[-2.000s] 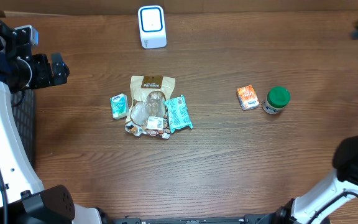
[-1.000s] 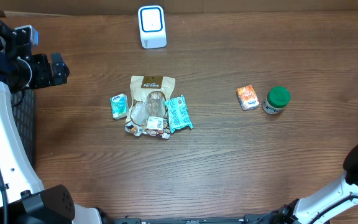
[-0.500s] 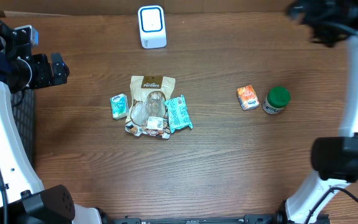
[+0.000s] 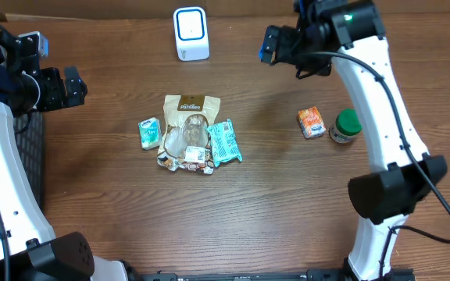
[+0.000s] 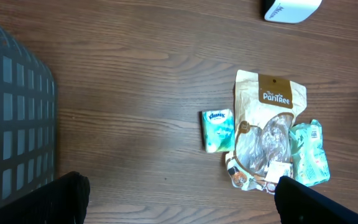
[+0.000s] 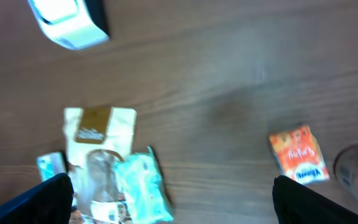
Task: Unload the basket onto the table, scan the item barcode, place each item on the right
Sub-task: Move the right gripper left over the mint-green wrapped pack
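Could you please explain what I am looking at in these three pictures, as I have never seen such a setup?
Two robot arms work at a wooden table. One picture looks down from above; the other two come from cameras on each wrist. The left gripper and right gripper are both open and hold nothing. On the table lie a white scanner, a brown snack pouch, a Kleenex pack, a teal packet, an orange packet and a green-lidded jar.
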Motion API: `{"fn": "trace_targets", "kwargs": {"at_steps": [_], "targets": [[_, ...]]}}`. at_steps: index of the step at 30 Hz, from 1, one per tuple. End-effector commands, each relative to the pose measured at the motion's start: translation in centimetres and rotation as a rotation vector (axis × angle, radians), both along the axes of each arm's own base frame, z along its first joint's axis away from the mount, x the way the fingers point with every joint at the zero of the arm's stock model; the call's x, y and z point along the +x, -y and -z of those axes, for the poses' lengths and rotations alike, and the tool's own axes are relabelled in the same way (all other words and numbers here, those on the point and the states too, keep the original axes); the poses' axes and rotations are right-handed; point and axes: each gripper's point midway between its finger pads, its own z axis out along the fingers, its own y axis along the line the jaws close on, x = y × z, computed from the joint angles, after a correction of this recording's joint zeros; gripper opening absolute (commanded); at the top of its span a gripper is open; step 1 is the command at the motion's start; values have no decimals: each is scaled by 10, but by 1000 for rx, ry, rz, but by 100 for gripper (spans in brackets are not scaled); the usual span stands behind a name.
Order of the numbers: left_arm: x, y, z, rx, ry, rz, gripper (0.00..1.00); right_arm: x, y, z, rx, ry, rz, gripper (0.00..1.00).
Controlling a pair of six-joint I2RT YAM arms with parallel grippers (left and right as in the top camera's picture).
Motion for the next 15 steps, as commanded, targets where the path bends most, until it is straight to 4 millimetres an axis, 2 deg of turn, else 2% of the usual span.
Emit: {"fn": "trace_targets", "kwargs": {"at_steps": [1, 10, 15], "targets": [[2, 3, -2, 6, 8, 22, 100, 4, 5, 8, -31, -15, 16, 100], [2, 3, -2, 6, 8, 22, 100, 5, 6, 16, -74, -14, -54, 100], [2, 3, -2, 6, 8, 22, 100, 8, -2, 31, -82, -34, -121, 100]]}}
